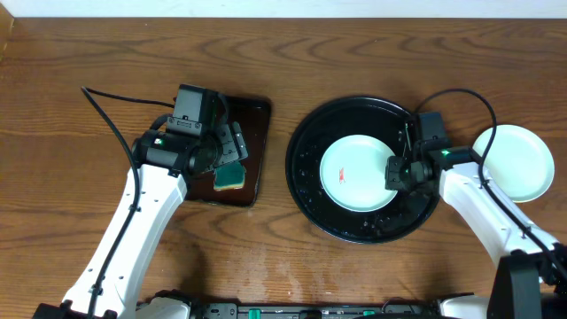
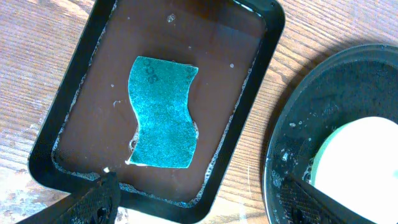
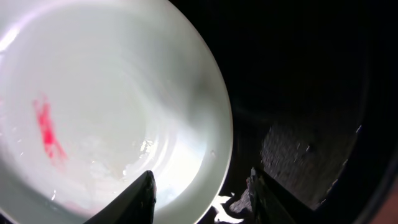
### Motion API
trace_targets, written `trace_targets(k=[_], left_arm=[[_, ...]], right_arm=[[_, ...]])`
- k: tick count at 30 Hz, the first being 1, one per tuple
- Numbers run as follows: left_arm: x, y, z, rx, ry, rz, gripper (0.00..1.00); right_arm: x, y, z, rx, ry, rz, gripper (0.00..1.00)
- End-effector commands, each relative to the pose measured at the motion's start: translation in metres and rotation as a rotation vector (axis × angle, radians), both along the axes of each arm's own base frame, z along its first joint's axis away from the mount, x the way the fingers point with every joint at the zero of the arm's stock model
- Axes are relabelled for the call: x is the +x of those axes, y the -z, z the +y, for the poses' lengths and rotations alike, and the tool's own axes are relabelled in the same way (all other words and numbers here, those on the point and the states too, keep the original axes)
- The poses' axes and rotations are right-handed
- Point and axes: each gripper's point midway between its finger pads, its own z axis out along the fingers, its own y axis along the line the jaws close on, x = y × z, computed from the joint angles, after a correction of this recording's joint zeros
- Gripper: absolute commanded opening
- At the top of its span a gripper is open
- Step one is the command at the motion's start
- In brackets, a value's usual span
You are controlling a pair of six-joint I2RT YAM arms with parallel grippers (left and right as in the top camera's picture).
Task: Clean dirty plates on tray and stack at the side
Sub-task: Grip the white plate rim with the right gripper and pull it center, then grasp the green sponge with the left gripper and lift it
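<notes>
1 sponge (image 2: 163, 112) in brown tray (image 2: 211, 43), 1 plate (image 1: 514, 162) aside

Wooden table (image 1: 71, 71), round black tray (image 1: 304, 168), brown rectangular tray (image 1: 257, 124), pale plate (image 1: 523, 164)

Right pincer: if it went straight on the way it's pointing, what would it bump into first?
Probably the edge of the pale plate with the red smear, which lies right ahead of the open right pincer. The black tray is underneath. Depth is hard to judge.
</notes>
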Motion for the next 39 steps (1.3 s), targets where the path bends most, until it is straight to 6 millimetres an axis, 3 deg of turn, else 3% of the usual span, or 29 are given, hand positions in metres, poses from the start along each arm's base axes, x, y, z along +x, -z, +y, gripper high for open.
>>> trace_targets(k=[1,5,10,13,19,23,25,27,28,33,35,37,39], left_arm=[[0.004,-0.008,0.000,-0.010,-0.002,-0.018,0.83],[-0.008,-0.003,-0.007,-0.057,0.002,0.039,0.83],[0.000,0.018,0.023,0.113,-0.079,0.051,0.82],[-0.001,0.047,0.021,0.118,-0.075,0.122,0.72],[-0.009,0.111,0.011,0.109,-0.048,0.314,0.70],[-0.018,0.148,0.002,0.073,-0.030,0.438,0.51],[-0.025,0.161,-0.005,0.040,-0.020,0.497,0.33],[-0.027,0.169,-0.006,0.039,-0.019,0.519,0.09],[-0.027,0.170,-0.005,0.039,-0.020,0.520,0.08],[-0.019,0.153,-0.005,0.028,-0.024,0.481,0.08],[-0.013,0.140,-0.005,0.021,-0.015,0.440,0.22],[-0.007,0.128,-0.002,0.027,-0.017,0.394,0.43],[0.001,0.119,0.007,0.063,-0.036,0.344,0.53]], right_arm=[[0.014,-0.021,0.002,-0.029,-0.157,-0.088,0.47],[0.013,-0.020,0.004,-0.016,-0.162,-0.082,0.47],[0.011,-0.020,0.005,-0.012,-0.166,-0.074,0.47],[0.011,-0.020,0.005,-0.013,-0.166,-0.077,0.47],[0.012,-0.020,0.006,-0.012,-0.166,-0.078,0.47],[0.011,-0.020,0.007,-0.011,-0.167,-0.077,0.48],[0.011,-0.020,0.007,-0.011,-0.167,-0.077,0.48],[0.011,-0.020,0.007,-0.011,-0.167,-0.078,0.48],[0.011,-0.020,0.007,-0.011,-0.167,-0.078,0.48],[0.011,-0.020,0.007,-0.011,-0.167,-0.077,0.48],[0.011,-0.020,0.007,-0.012,-0.168,-0.077,0.48],[0.011,-0.020,0.007,-0.012,-0.168,-0.078,0.48],[0.011,-0.020,0.007,-0.012,-0.168,-0.078,0.48]])
